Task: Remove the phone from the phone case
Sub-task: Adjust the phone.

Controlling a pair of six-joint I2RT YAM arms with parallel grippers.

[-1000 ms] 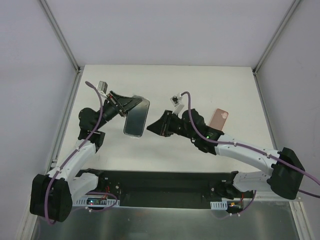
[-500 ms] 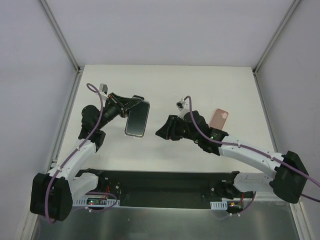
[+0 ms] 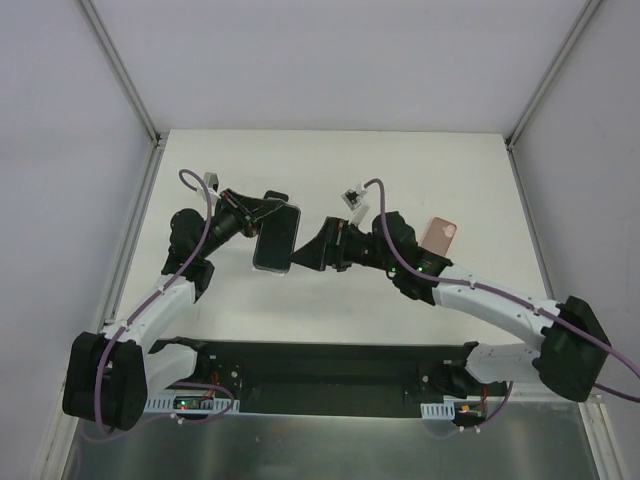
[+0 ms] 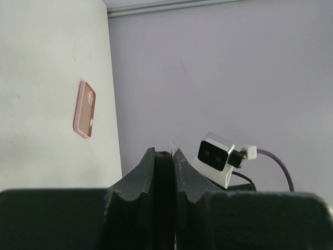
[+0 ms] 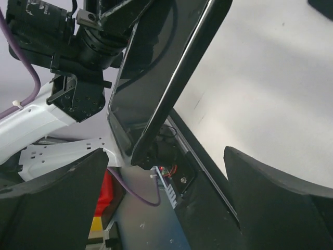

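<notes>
The phone [image 3: 276,241], dark with a glossy screen, hangs above the table, and my left gripper [image 3: 263,210] is shut on its far end. In the left wrist view only its thin dark edge [image 4: 164,174] shows between the pressed fingers [image 4: 147,165]. My right gripper [image 3: 303,257] is open wide right at the phone's near right edge. In the right wrist view the phone [image 5: 161,78] tilts just ahead of the spread fingers, not between them. The empty pink phone case [image 3: 439,237] lies flat on the table at the right, also seen from the left wrist as the case [image 4: 85,109].
White table [image 3: 400,160] is enclosed by pale walls on three sides. The black base rail [image 3: 320,365] runs along the near edge. The right wrist's camera [image 4: 216,159] sits close ahead of the left gripper.
My right gripper has opened wide and moved left, up to the phone's edge. The left gripper has kept its grip and shifted the phone slightly right and down.
</notes>
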